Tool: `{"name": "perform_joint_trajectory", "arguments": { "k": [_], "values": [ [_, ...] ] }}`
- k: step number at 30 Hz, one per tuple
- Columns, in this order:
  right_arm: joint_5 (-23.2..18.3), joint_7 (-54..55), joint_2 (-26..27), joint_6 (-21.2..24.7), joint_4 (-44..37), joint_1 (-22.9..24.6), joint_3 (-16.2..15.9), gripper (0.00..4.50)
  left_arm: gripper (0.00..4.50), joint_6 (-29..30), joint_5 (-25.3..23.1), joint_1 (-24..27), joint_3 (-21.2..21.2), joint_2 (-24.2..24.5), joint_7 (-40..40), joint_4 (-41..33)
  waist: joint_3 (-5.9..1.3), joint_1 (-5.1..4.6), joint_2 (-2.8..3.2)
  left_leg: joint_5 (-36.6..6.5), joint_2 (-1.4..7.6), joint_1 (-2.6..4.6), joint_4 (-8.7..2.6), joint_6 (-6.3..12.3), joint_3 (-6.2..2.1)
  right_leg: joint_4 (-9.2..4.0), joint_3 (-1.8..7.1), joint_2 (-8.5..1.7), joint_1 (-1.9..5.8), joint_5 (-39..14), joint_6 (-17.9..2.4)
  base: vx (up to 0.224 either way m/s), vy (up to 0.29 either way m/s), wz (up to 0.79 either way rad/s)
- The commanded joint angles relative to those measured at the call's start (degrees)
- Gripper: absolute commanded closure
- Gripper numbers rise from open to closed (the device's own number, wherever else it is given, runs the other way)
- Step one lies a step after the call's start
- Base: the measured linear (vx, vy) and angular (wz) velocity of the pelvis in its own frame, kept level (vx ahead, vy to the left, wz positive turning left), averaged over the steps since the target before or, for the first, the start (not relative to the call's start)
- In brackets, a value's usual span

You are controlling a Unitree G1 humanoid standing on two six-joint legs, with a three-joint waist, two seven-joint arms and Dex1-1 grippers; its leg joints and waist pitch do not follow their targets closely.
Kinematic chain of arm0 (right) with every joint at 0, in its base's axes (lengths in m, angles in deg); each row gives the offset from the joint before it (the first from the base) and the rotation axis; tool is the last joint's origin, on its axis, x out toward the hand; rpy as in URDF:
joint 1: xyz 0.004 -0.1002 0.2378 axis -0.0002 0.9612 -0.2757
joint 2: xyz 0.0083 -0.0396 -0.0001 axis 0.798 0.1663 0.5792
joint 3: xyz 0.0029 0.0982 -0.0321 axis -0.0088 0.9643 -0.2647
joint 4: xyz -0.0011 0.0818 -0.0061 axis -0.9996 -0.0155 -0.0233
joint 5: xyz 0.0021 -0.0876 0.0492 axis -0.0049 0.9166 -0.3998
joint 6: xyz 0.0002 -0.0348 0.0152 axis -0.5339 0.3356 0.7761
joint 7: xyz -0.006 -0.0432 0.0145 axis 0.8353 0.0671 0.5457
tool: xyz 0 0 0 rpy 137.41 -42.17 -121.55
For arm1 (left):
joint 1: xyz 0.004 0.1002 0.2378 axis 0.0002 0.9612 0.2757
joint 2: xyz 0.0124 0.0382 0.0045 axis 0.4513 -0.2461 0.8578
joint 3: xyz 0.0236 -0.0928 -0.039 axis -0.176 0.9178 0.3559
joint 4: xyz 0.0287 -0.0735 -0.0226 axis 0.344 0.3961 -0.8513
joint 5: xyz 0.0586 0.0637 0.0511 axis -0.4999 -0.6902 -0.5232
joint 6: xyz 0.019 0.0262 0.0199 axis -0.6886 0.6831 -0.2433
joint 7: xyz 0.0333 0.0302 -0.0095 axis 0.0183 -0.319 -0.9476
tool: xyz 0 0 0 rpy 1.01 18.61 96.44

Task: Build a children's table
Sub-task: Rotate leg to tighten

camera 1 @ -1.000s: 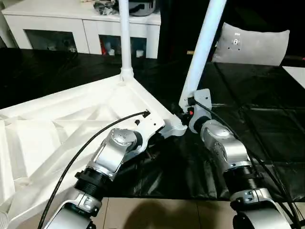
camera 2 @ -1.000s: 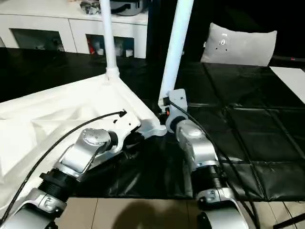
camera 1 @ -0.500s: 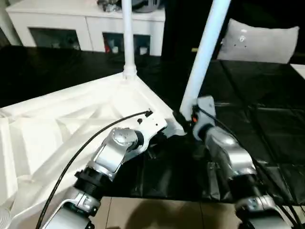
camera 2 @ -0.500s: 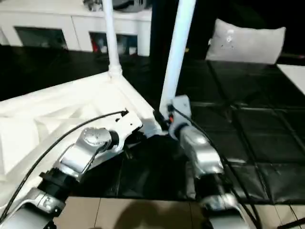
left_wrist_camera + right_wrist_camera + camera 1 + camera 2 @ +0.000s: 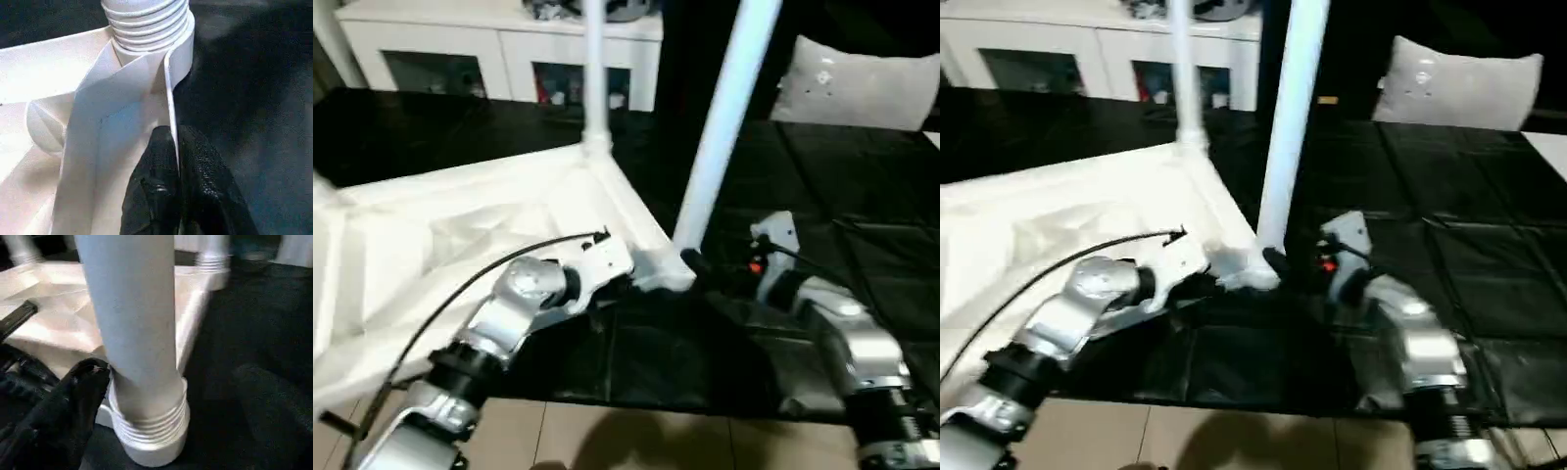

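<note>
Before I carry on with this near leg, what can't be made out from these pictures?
- Near leg: its upper end runs off the head views' top edge.
- Thread seating in the corner socket: right wrist view is blurred, so full seating can't be judged.
- Table top: far side cut by the head views' left edge.
- Left gripper: shut on the rim, its fingers cover the rim.

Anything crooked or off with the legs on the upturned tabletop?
Yes. The near corner leg leans visibly, while the far leg stands upright. The left gripper pinches the tabletop rim beside the near leg's threaded base.
</note>
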Motion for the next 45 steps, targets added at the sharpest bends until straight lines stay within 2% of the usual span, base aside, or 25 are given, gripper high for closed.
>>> {"name": "perform_joint_trajectory", "arguments": {
  "k": [1, 5, 7, 8, 9, 11, 14, 18, 19, 20, 24, 35, 37, 38, 40, 45],
  "values": [
    [-0.89, -3.93, -1.59, -0.80, -0.59, 0.17, -0.22, 0.03, 4.50, -3.53, -1.13, 0.53, -3.46, 1.46, 4.64, 1.79, -3.13, 0.16, -0.02, -6.51, 3.51, 0.59, -2.81, 4.26, -0.97, -3.65, 3.28, -5.43, 2.78, 0.00, -11.72, 0.000, 0.000, 0.00],
    [-1.55, -10.30, -3.81, -1.25, 0.32, -0.49, -1.96, 0.03, 4.50, -6.74, -0.76, 0.19, -4.73, 3.30, 9.59, 2.61, -2.95, 0.47, -0.30, -8.86, 3.57, 0.68, -2.91, 3.68, -0.99, -4.02, 3.19, -5.62, 2.74, -4.58, -11.33, 0.000, 0.000, 0.00],
    [-1.78, -11.44, -4.11, -1.14, 0.45, -0.58, -2.29, 0.03, 4.50, -7.05, -0.63, 0.08, -4.93, 3.54, 10.31, 2.60, -2.94, 0.81, -0.22, -9.26, 3.71, 0.81, -2.98, 3.33, -1.00, -3.99, 3.22, -5.64, 2.58, -5.74, -11.22, 0.000, 0.000, 0.00],
    [-2.00, -13.40, -4.53, -0.99, 0.75, -0.72, -2.90, 0.20, 4.50, -7.16, -0.36, -0.07, -5.15, 3.88, 11.48, 2.48, -3.00, 0.93, -0.40, -9.03, 3.73, 0.83, -2.95, 3.21, -0.98, -3.89, 3.23, -5.68, 2.61, -5.62, -11.31, 0.000, 0.000, 0.00],
    [-2.07, -14.44, -4.75, -0.92, 0.92, -0.73, -3.26, 0.20, 4.50, -7.37, -0.31, -0.18, -5.24, 4.02, 11.92, 2.53, -3.06, 1.04, -0.33, -8.85, 3.70, 0.80, -2.89, 3.21, -0.99, -3.79, 3.21, -5.70, 2.65, -5.31, -11.43, 0.000, 0.000, 0.00],
    [-2.03, -17.09, -5.44, -0.54, 1.47, -0.81, -4.37, 0.50, 4.50, -8.44, -0.38, -0.62, -5.57, 4.35, 12.87, 3.22, -3.16, 1.31, -0.37, -7.84, 3.69, 0.72, -2.76, 3.55, -0.95, -3.62, 3.19, -5.64, 2.70, -3.93, -11.53, 0.000, 0.000, 0.00],
    [-0.04, -19.07, -6.54, -1.08, 2.84, -0.92, -6.47, 0.71, 4.50, -9.44, -0.76, -1.19, -5.56, 4.30, 13.30, 4.07, -3.30, 1.46, -0.46, -6.36, 3.59, 0.57, -2.51, 3.97, -0.95, -3.22, 3.07, -5.56, 2.76, -1.26, -11.97, 0.000, 0.000, 0.00],
    [-0.44, -19.72, -6.20, -0.59, 3.38, -1.01, -6.49, 0.87, 4.50, -9.41, -0.81, -1.43, -5.61, 4.18, 13.75, 4.21, -3.28, 1.55, -0.49, -6.88, 3.61, 0.57, -2.48, 3.89, -0.94, -3.30, 3.05, -5.70, 2.78, -2.25, -12.20, 0.000, 0.000, 0.00],
    [-0.35, -19.52, -5.76, -0.71, 3.72, -1.12, -6.53, 1.13, 4.50, -9.43, -0.82, -1.45, -5.68, 4.06, 13.86, 4.25, -3.28, 1.61, -0.49, -7.16, 3.63, 0.63, -2.49, 3.73, -0.94, -3.37, 3.07, -5.72, 2.74, -3.02, -12.07, 0.000, 0.000, 0.00],
    [-0.29, -19.56, -5.68, -0.81, 3.86, -1.17, -6.57, 1.13, 4.50, -9.46, -0.78, -1.47, -5.72, 4.04, 13.90, 4.29, -3.28, 1.61, -0.49, -7.23, 3.65, 0.62, -2.51, 3.64, -0.96, -3.37, 3.08, -5.72, 2.73, -3.37, -12.01, 0.000, 0.000, 0.00],
    [-0.36, -19.35, -4.96, -1.40, 4.77, -1.32, -6.77, 1.57, 4.50, -9.67, -0.86, -1.47, -6.09, 4.08, 14.28, 4.49, -3.37, 1.65, -0.41, -6.88, 3.60, 0.58, -2.46, 3.54, -0.99, -3.22, 3.02, -5.62, 2.75, -2.44, -12.25, 0.000, 0.000, 0.00],
    [-0.11, -19.86, -4.51, -1.51, 5.32, -0.44, -7.15, 2.34, 4.50, -9.37, -0.80, -0.97, -5.99, 4.18, 14.97, 4.38, -3.46, 1.76, -0.40, -6.95, 3.63, 0.63, -2.42, 3.48, -1.01, -3.13, 2.97, -5.63, 2.83, -1.91, -12.33, 0.000, 0.000, 0.00],
    [0.00, -19.97, -4.49, -1.53, 5.17, 0.00, -7.32, 2.35, 4.50, -9.25, -0.78, -0.83, -6.04, 4.21, 15.07, 4.30, -3.43, 1.76, -0.43, -7.22, 3.65, 0.67, -2.43, 3.39, -1.01, -3.15, 2.99, -5.63, 2.80, -2.12, -12.33, 0.000, 0.000, 0.00],
    [0.11, -19.83, -4.48, -1.62, 5.01, 0.21, -7.46, 2.41, 4.50, -9.21, -0.76, -0.75, -6.06, 4.24, 15.15, 4.23, -3.46, 1.78, -0.24, -7.27, 3.62, 0.66, -2.41, 3.31, -1.04, -3.14, 3.00, -5.66, 2.82, -2.12, -12.35, 0.000, 0.000, 0.00],
    [0.17, -19.67, -4.46, -1.73, 4.86, 0.37, -7.58, 2.48, 4.50, -9.16, -0.74, -0.69, -6.08, 4.25, 15.22, 4.17, -3.49, 1.73, -0.39, -7.31, 3.61, 0.68, -2.41, 3.24, -1.02, -3.12, 3.00, -5.59, 2.86, -1.70, -12.42, 0.000, 0.000, 0.00],
    [-0.01, -19.80, -4.42, -1.36, 4.84, 0.55, -7.68, 2.53, 4.50, -9.02, -0.57, -0.72, -5.89, 3.89, 14.98, 4.14, -3.52, 1.75, -0.34, -7.06, 3.62, 0.69, -2.38, 3.35, -1.02, -3.05, 2.96, -5.59, 2.87, -1.20, -12.59, 0.000, 0.000, 0.00]
  ]
}}
